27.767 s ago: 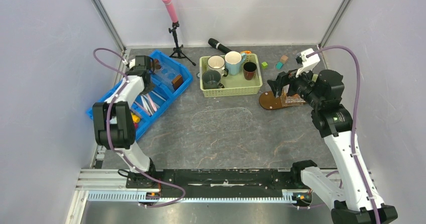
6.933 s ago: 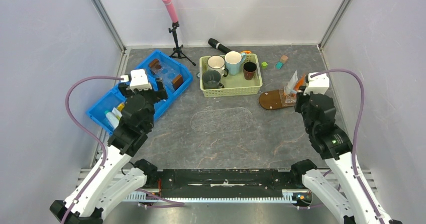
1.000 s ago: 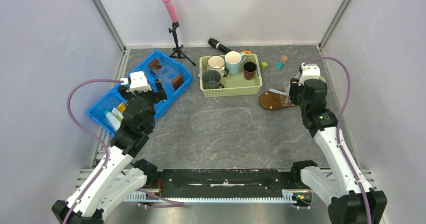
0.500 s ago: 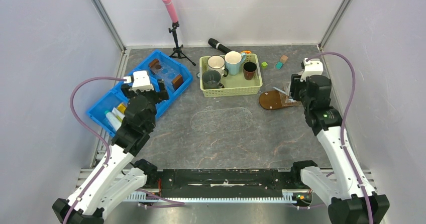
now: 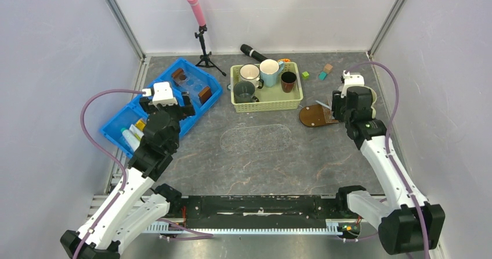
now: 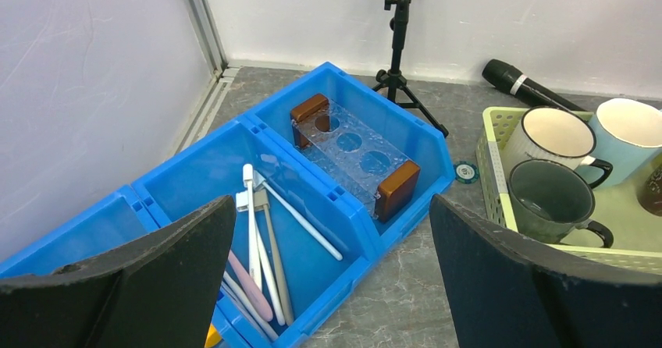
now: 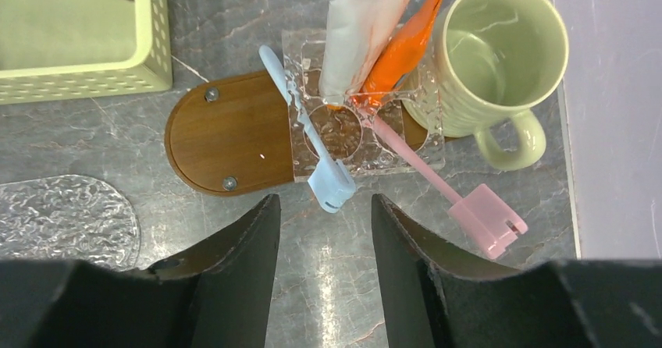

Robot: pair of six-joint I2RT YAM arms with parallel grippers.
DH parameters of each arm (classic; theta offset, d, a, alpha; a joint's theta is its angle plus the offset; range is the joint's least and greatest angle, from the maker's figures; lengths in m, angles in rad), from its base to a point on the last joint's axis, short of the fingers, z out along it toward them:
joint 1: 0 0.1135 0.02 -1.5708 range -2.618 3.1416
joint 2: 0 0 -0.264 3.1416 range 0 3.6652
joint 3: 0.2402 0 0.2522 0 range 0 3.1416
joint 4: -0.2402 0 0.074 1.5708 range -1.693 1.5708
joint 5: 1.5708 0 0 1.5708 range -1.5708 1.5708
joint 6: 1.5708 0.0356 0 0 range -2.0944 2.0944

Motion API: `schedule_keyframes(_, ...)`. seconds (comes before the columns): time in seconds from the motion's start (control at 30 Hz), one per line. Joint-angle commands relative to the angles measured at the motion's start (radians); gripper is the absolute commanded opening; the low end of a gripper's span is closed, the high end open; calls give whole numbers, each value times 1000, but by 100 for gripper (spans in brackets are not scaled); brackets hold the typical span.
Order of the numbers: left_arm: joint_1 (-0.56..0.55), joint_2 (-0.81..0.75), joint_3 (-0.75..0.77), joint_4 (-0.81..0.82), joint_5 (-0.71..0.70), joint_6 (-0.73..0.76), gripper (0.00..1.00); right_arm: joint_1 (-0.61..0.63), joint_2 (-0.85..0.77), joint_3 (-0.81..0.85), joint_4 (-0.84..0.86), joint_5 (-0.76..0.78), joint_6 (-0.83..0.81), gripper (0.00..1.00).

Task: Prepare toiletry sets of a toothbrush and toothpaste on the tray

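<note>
The tray (image 7: 226,141) is a brown wooden oval board beside the green basket, also in the top view as the tray (image 5: 310,118). A clear holder (image 7: 390,149) rests on its right end. A blue toothbrush (image 7: 312,141) and a pink toothbrush (image 7: 445,180) lean out of it, next to an orange toothpaste (image 7: 402,47) tube and a white tube (image 7: 367,20). My right gripper (image 7: 324,206) hangs open and empty just near of the blue brush's end. My left gripper (image 6: 328,207) is wide open above the blue bin (image 6: 406,137), where several toothbrushes (image 6: 254,239) lie.
A pale green mug (image 7: 500,59) stands against the holder's right side. The green basket (image 5: 267,102) holds several mugs. A clear oval mat (image 5: 255,138) lies mid-table. A second clear holder (image 6: 355,153) sits in the bin's far compartment. A microphone (image 5: 252,53) and a tripod (image 5: 203,50) stand at the back.
My right wrist has come well down and moved sideways, ending over the tray's right end. The left arm has risen well up and moved sideways.
</note>
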Motion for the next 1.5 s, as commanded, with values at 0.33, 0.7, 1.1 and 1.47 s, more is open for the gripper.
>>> schedule_keyframes(0.33, 4, -18, 6, 23, 5, -28, 100, -4, 92, -42, 89, 96, 75, 48)
schedule_keyframes(0.7, 4, -24, 4, 24, 0, -29, 100, -15, 115, -84, 115, 103, 107, 48)
schedule_keyframes(1.1, 5, -20, 4, 25, -1, -28, 100, -34, 126, -113, 147, 54, 131, 45)
schedule_keyframes(1.47, 4, -18, 3, 26, 0, -29, 100, -44, 120, -123, 165, 34, 140, 43)
